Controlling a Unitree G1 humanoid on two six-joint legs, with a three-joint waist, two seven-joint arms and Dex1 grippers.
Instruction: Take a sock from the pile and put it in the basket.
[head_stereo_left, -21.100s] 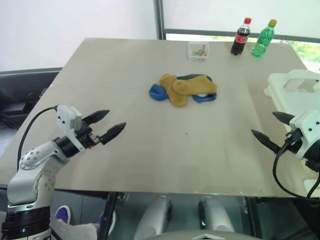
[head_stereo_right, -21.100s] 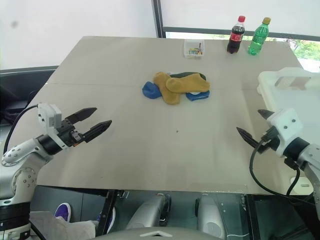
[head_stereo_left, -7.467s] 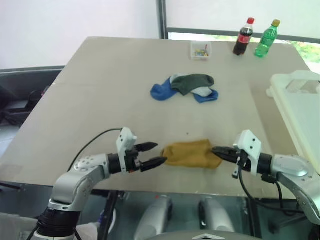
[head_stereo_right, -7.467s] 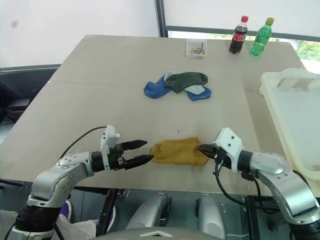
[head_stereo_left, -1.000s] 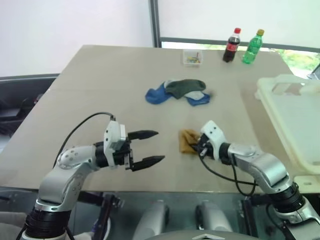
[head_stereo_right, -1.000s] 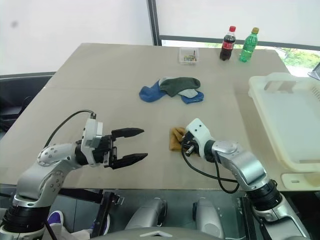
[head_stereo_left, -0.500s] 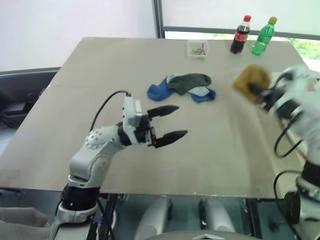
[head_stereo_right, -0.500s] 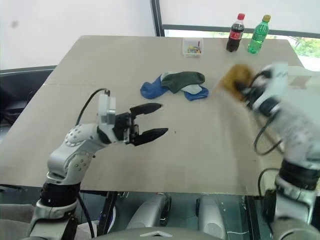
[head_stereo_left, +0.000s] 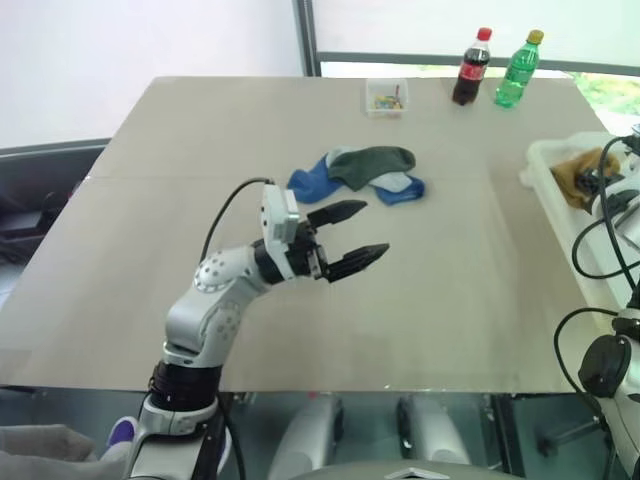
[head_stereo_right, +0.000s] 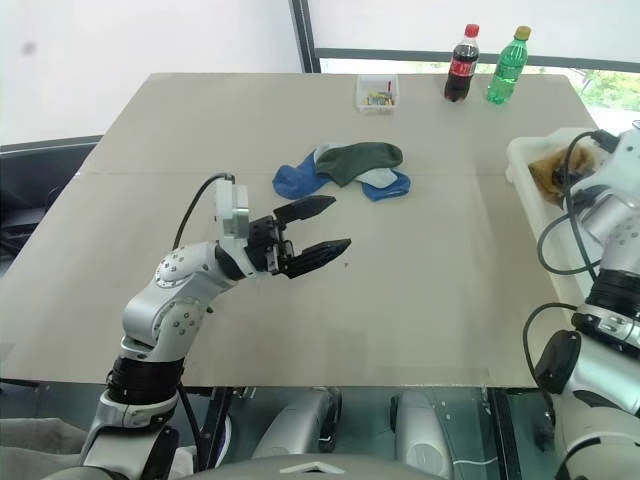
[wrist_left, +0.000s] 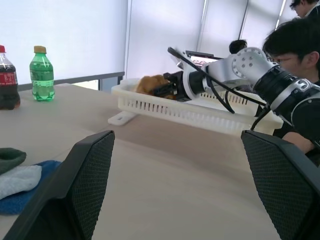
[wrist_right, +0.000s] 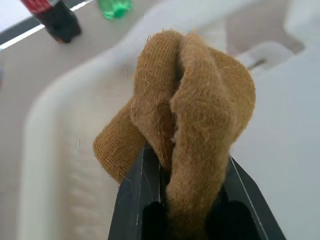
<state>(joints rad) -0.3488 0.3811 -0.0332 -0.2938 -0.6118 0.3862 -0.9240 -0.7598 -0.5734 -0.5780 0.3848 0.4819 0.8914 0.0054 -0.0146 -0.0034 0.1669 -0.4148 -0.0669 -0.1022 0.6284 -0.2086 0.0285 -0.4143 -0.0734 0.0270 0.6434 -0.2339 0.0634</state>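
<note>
Mustard knit is bunched between your right gripper (wrist_right: 172, 200)'s two black fingers, clamped tight: that mustard sock (wrist_right: 185, 115) was down at the near edge of the table (head_stereo_left: 200, 150) a second ago, and now it hangs over the cream-white basket (head_stereo_left: 545, 165) at the table's right side, just inside the rim. So the carry is done, as I read it; what remains is to let go so the sock drops in, and a sock folded double like this may cling to a finger when you do.

Your left gripper (head_stereo_left: 355, 232) has swung in toward mid-table from nearer the front edge, its fingers spread wide and empty, hovering above bare tabletop just short of the pile (head_stereo_left: 365, 172).

Counting from your side outward: two grippers, one full and one empty. One sock in the grip. In the pile I make out three colours: blue, dark green and pale grey-white, so at least three socks, though the overlap keeps me from an exact count. One basket. At the far edge stand one small clear box (head_stereo_left: 385, 97) of coloured bits, one cola bottle (head_stereo_left: 470, 68) and one green bottle (head_stereo_left: 516, 69). Beyond the basket, your left wrist view shows a person (wrist_left: 295, 50) seated close behind it.
</note>
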